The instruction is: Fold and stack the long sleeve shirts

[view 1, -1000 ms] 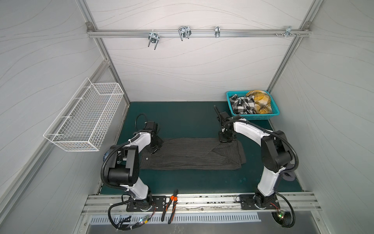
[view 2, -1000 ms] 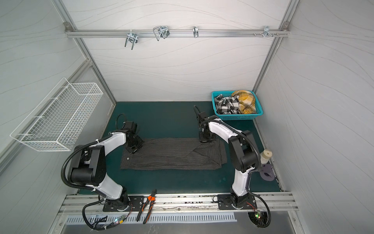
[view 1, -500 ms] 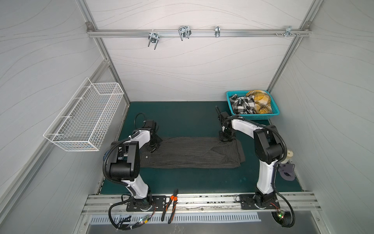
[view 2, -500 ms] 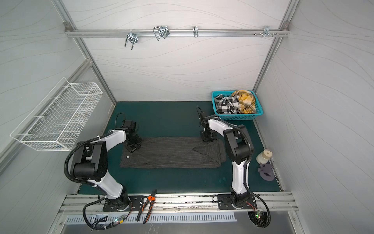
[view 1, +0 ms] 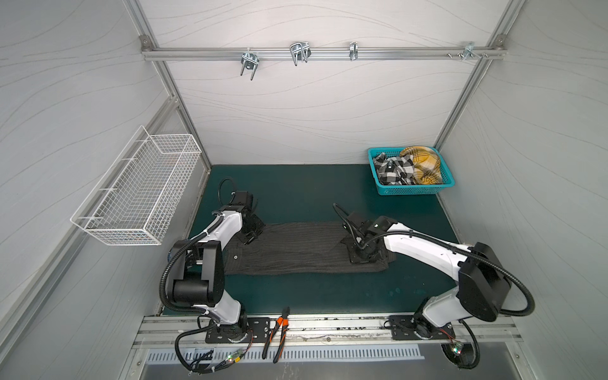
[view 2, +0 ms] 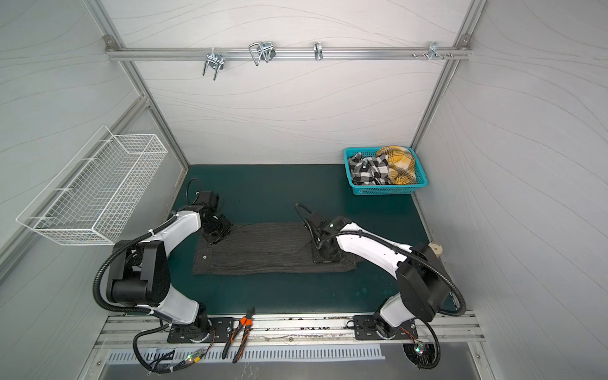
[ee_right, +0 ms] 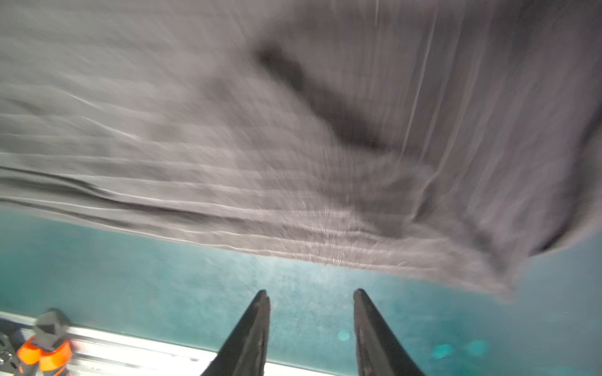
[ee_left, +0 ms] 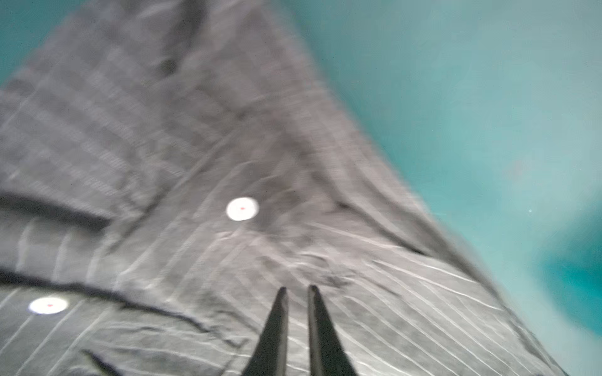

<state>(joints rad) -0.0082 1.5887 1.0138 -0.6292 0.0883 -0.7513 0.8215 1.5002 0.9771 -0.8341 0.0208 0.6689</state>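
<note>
Both top views: shirt [view 1: 296, 250] lies flat as a long band, left to right across mid mat [view 1: 296, 190]. Left wrist view: left gripper [ee_left: 297, 288] over shirt's far-left end, jaws nearly together, no cloth pinched. Right wrist view: right gripper [ee_right: 311, 293] released, empty, tips seen against bare mat beside shirt's edge.

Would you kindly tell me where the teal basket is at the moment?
In both top views the teal basket sits at the far right corner of the green mat, by the back wall, beyond the right arm.
</note>
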